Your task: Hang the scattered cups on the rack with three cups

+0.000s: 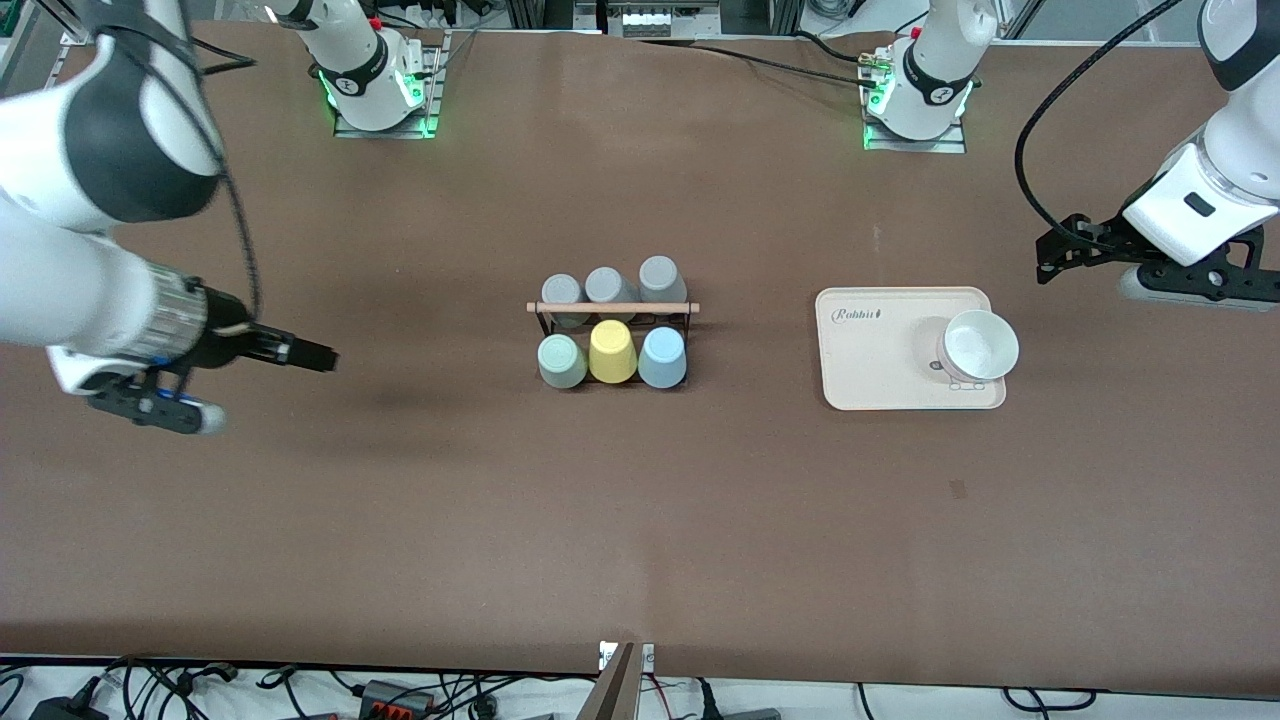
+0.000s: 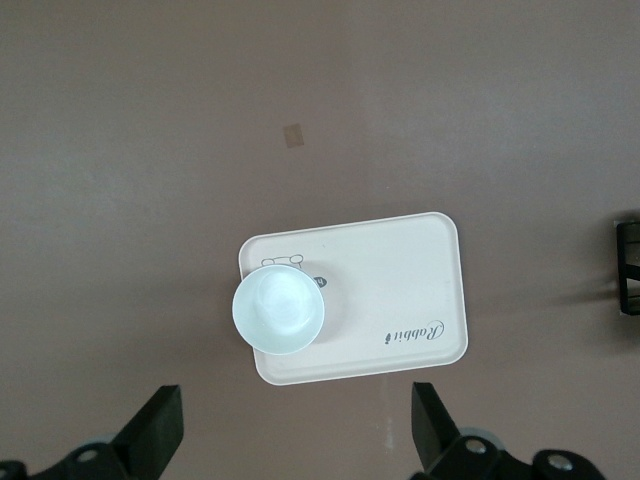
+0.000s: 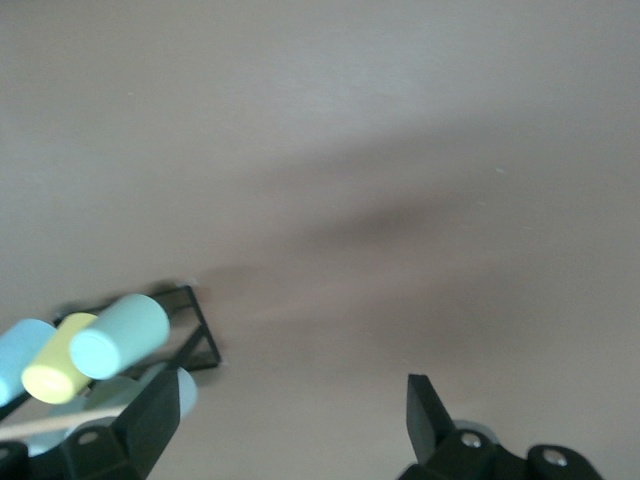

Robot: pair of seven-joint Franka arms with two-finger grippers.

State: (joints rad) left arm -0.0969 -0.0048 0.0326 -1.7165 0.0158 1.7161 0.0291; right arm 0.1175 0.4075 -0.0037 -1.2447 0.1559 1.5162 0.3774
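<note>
The black wire rack (image 1: 612, 307) with its wooden dowel stands mid-table. The mint green cup (image 1: 562, 361) and the light blue cup (image 1: 662, 357) sit upside down on its nearer row of pegs, with a yellow cup (image 1: 612, 351) between them. My right gripper (image 1: 318, 355) is open and empty, over bare table toward the right arm's end, pointing nearly straight down. Its wrist view shows the gripper (image 3: 290, 385), the rack (image 3: 195, 330), the mint cup (image 3: 120, 335) and the blue cup (image 3: 15, 350). My left gripper (image 1: 1052, 255) is open and empty (image 2: 295, 400), over the table beside the tray.
Three grey cups (image 1: 608, 286) sit on the rack's farther row. A cream tray (image 1: 870, 350) with a white bowl (image 1: 980, 345) on it lies toward the left arm's end. The left wrist view shows the tray (image 2: 400, 280), the bowl (image 2: 280, 310) and the rack's edge (image 2: 628, 265).
</note>
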